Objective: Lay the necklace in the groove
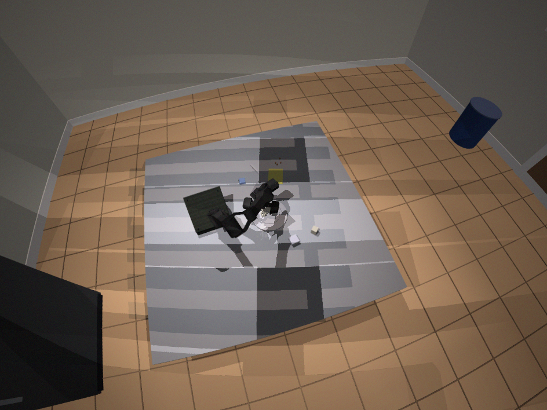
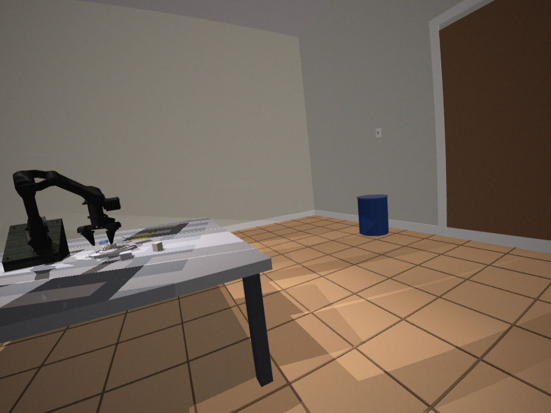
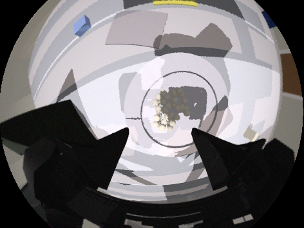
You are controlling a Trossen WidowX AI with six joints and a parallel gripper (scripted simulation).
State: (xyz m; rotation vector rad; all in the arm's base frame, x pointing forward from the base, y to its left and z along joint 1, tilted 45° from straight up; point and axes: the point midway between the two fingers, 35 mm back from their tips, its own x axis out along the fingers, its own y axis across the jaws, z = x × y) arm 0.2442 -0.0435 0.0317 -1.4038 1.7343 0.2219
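The pearl bead necklace lies bunched in a heap inside the dark ring on the round bead board. The heap is left of the ring's centre in the wrist view, and no beads lie along the ring line. Shadow covers many of the beads. My gripper points down with its fingers wide apart and nothing between them. It hangs above the board, and in the wrist view its fingertips show either side of the necklace's near end. The arm hides part of the board in the top view.
A blue block and a yellow square lie beyond the board. A flat pinkish square lies nearer it. A cream block and a white block stand to the right.
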